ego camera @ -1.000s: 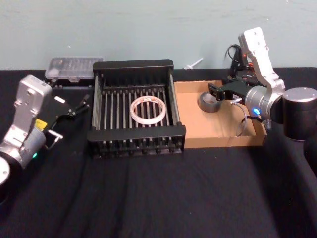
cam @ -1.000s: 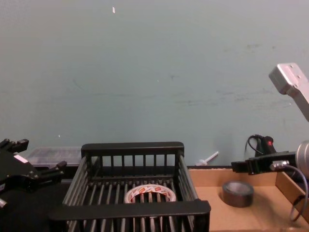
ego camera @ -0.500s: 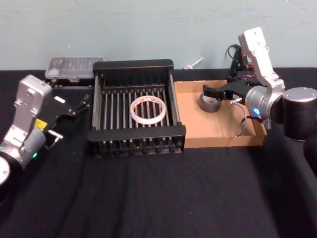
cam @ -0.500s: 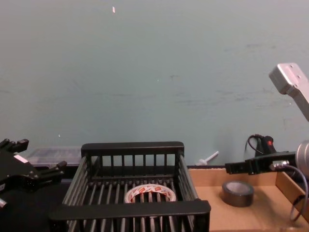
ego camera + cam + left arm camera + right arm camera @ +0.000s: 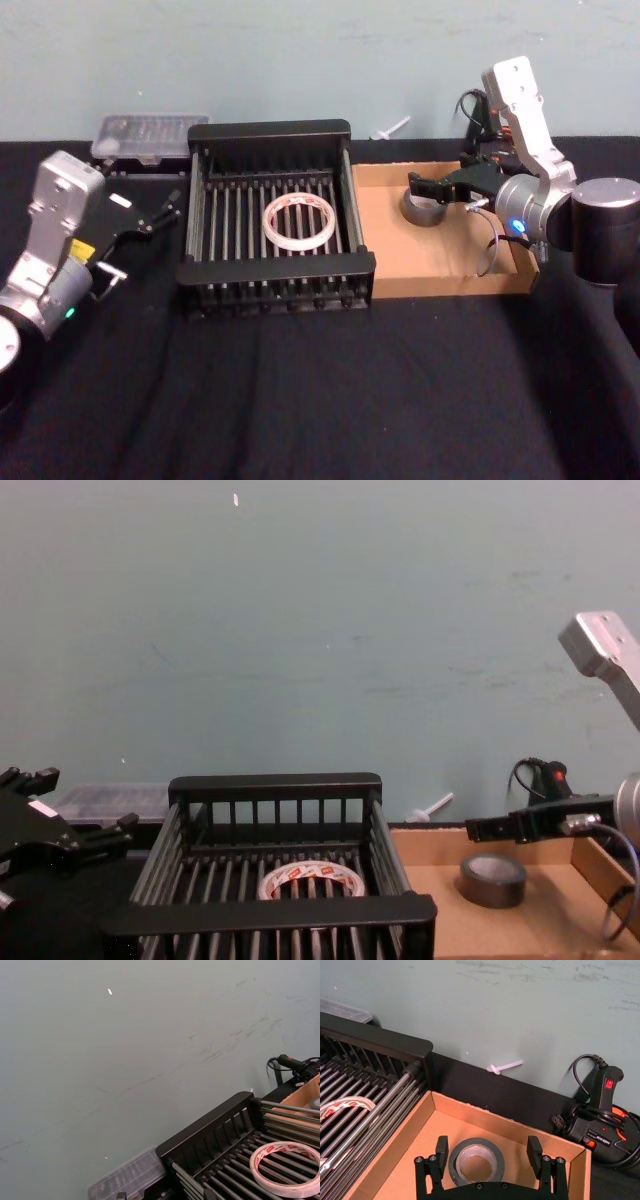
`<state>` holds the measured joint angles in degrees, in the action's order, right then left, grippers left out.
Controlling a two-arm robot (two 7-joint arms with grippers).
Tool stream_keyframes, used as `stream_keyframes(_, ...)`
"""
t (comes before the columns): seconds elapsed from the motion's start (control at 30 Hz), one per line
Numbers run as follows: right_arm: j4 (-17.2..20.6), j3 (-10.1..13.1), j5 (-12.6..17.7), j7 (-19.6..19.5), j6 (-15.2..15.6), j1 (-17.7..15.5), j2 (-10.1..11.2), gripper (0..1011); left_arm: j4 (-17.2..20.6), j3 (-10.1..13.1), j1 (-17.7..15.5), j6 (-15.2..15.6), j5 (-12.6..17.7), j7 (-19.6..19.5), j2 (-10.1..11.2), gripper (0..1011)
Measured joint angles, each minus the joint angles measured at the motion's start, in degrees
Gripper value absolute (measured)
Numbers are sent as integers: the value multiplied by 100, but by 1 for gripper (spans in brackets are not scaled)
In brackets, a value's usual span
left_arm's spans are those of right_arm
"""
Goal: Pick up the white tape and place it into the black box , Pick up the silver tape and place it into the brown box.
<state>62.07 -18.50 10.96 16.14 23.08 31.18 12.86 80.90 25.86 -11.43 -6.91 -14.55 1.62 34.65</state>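
Note:
The silver tape [image 5: 424,208] lies flat on the floor of the brown box [image 5: 455,283], near its back left corner. My right gripper [image 5: 432,186] hovers just over it, open. In the right wrist view its fingertips [image 5: 441,1149] stand on either side of the silver tape [image 5: 476,1162]. The white tape [image 5: 297,221] rests flat on the barred floor of the black box [image 5: 268,131], left of the brown box. My left gripper [image 5: 160,213] is parked to the left of the black box, open and holding nothing.
A clear plastic case [image 5: 150,134] sits behind the black box on the left. A white tie [image 5: 392,127] and a black-and-orange corded tool [image 5: 600,1112] lie by the wall behind the brown box. Black cloth covers the table front.
My right gripper has opened and let go of the silver tape, which now rests in the brown box. The left arm has not moved.

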Motion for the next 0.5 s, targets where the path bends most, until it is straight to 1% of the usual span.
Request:
stream_keyframes(0.2, 268, 77, -27, 42, -50, -176, 62, 1002, 0, 0, 0, 0, 0, 0, 0, 1001)
stream_keyframes(0.3, 540, 123, -53, 46, -100, -350, 130, 1002, 0, 0, 0, 0, 0, 0, 0, 1001)
stream_keyframes(0.33, 540, 123, -53, 46, -100, -350, 130, 1002, 0, 0, 0, 0, 0, 0, 0, 1001)
stream_keyframes(0.37, 688, 142, -69, 44, -147, -448, 171, 1002, 0, 0, 0, 0, 0, 0, 0, 1001)
stream_keyframes(0.5, 1057, 187, -127, 16, -295, -698, 274, 1002, 0, 0, 0, 0, 0, 0, 0, 1001)
